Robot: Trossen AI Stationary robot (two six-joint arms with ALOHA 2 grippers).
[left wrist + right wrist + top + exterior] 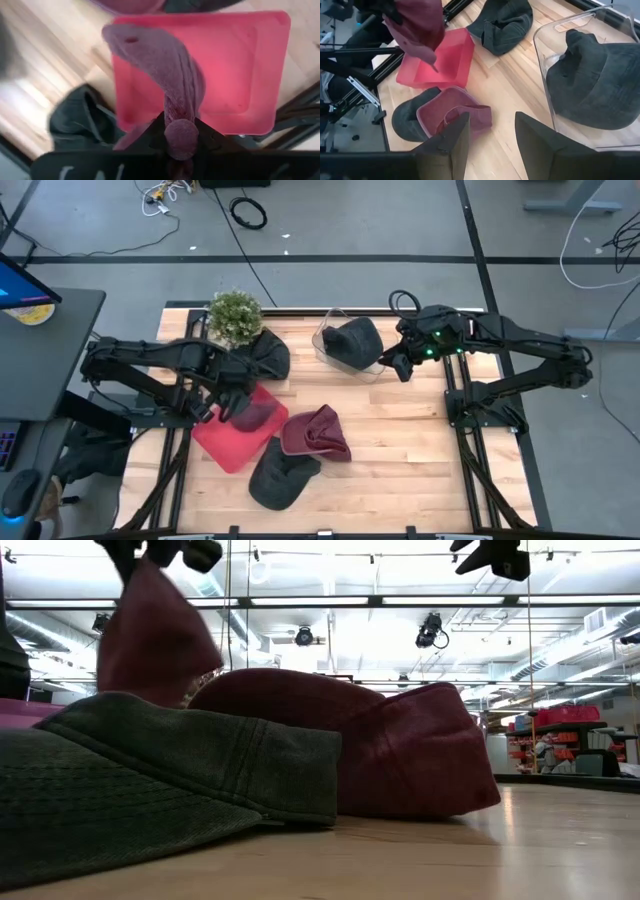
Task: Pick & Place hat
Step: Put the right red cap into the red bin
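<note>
A maroon hat (pixel 165 65) hangs from my left gripper (pixel 232 398), which is shut on it above the red tray (pixel 225 448). The right wrist view shows this hat (pixel 415 25) over the tray (pixel 452 60). A second maroon hat (pixel 318 432) lies on the table, its edge resting on a dark grey hat (pixel 280 475). My right gripper (pixel 492 135) stands open and holds nothing, raised beside the clear bin (pixel 328 352) at the far side. My left gripper pinches a bunched fold of the maroon hat (pixel 177 112) between its two fingers, which point down from above. The hat hangs slack below the fingers, lifted clear above the red tray. One layer or several, I cannot tell.
A dark hat (pixel 355 340) sits inside the clear bin. Another dark hat (pixel 265 352) lies beside a potted plant (pixel 235 315) at the far left. Bare wood shows on the table's right half and near edge.
</note>
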